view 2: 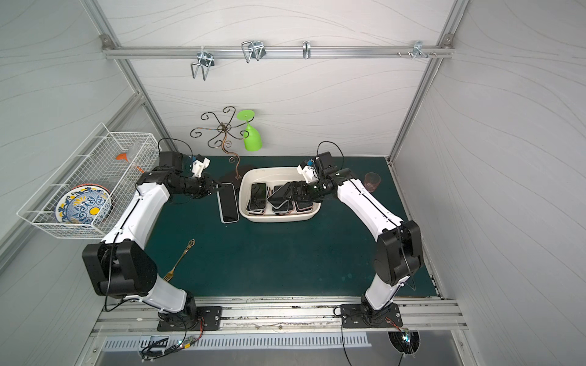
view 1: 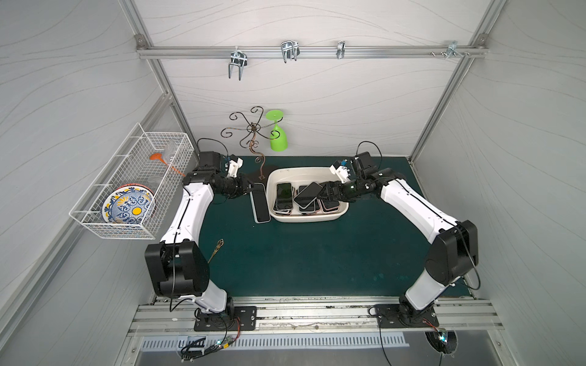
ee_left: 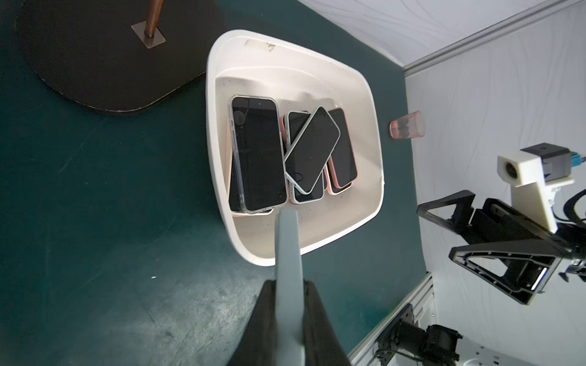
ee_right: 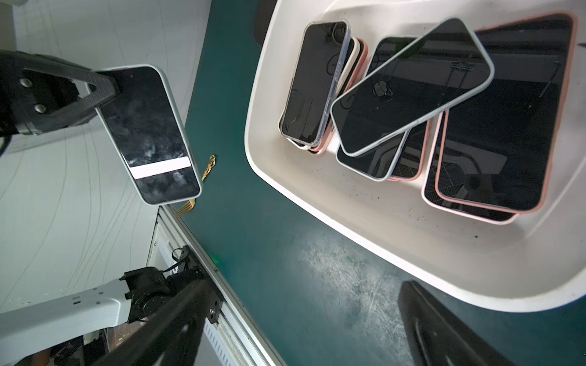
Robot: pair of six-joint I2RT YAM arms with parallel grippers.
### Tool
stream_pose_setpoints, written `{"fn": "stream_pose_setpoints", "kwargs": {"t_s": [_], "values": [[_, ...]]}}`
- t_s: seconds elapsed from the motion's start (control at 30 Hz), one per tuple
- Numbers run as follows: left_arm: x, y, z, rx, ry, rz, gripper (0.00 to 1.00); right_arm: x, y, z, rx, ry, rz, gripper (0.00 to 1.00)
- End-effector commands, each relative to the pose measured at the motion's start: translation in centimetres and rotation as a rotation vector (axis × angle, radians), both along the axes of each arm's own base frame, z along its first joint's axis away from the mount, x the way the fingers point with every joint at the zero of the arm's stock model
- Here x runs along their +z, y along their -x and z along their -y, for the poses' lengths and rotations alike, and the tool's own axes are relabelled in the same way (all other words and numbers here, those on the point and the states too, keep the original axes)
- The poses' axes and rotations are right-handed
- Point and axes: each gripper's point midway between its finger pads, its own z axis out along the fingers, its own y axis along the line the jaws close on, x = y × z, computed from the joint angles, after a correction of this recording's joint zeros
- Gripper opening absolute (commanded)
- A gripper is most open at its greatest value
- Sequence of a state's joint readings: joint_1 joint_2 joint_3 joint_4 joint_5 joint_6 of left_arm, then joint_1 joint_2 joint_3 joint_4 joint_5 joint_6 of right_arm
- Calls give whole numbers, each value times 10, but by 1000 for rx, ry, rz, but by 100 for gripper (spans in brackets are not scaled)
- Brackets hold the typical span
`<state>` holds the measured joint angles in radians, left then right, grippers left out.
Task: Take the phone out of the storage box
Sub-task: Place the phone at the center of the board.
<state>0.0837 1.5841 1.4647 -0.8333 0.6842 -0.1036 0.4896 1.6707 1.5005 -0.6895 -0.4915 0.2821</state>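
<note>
Phone [view 1: 260, 202] is outside the box [view 1: 307, 218], projecting straight ahead of the left gripper [view 1: 251, 187], whose jaws clamp one short end. An end grip likely leaves the body free for laying flat on the mat [view 1: 301, 260]. Whether it touches the mat cannot be told. Right gripper [view 1: 324, 192] hovers over the box, jaws wide and empty. A skewed phone [view 1: 307, 194] lies just below its fingertips, probably the next pick since it sits topmost.
</note>
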Motion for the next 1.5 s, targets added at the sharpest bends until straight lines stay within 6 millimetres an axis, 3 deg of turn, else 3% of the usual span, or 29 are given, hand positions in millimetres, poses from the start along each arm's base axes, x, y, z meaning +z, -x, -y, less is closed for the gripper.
{"fn": "stream_pose_setpoints", "kwargs": {"t_s": [0.0,0.17,0.37,0.5,0.73,0.9,1.0,1.13,1.33,1.47], "values": [[-24,-3,0,-102,-67,-39,0,15,13,3,39,-18,37,99],[-72,-11,-12,-106,-130,-146,0,14,17,12,46,11,50,99],[-89,-22,-14,-101,-114,-171,0,10,15,15,46,4,43,99],[-102,-39,-12,-100,-70,-164,0,-8,11,12,51,15,6,98],[-141,-59,-20,-91,24,-255,0,-34,5,11,46,51,-44,98],[-151,-68,-24,-71,76,-271,0,-49,4,11,44,64,-71,99],[-156,-71,-24,-63,82,-276,19,-55,3,10,44,68,-83,98],[-162,-78,-26,-38,88,-280,31,-64,6,11,46,78,-100,99],[-168,-85,-27,-18,98,-289,35,-78,10,15,49,98,-125,99],[-168,-85,-44,38,15,-302,36,-78,12,18,45,114,-120,98]]}}
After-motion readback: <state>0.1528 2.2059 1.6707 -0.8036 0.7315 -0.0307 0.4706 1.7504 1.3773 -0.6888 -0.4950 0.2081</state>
